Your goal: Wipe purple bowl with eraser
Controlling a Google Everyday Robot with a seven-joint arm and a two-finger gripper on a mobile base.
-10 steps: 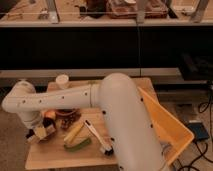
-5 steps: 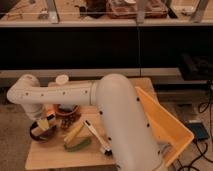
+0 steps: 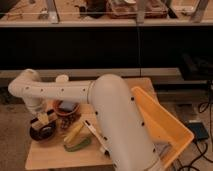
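Observation:
The purple bowl (image 3: pixel 42 132) is dark and glossy and sits at the front left of the wooden table (image 3: pixel 55 159). My gripper (image 3: pixel 43 120) hangs from the white arm (image 3: pixel 65 91) right over the bowl, at its rim. It is shut on the eraser (image 3: pixel 44 118), a small pale yellow block that is held above the bowl. The gripper and eraser hide part of the bowl's inside.
An orange-brown-rimmed bowl (image 3: pixel 68 108) stands just right of the purple one. A yellow piece (image 3: pixel 74 133), a green cucumber (image 3: pixel 76 146) and a white-handled brush (image 3: pixel 93 131) lie in front. A white cup (image 3: pixel 61 79) stands at the back. A yellow bin (image 3: pixel 162 125) is at the right.
The arm's elbow has swung to the left. The gripper with the eraser has shifted slightly over the purple bowl and stays at it.

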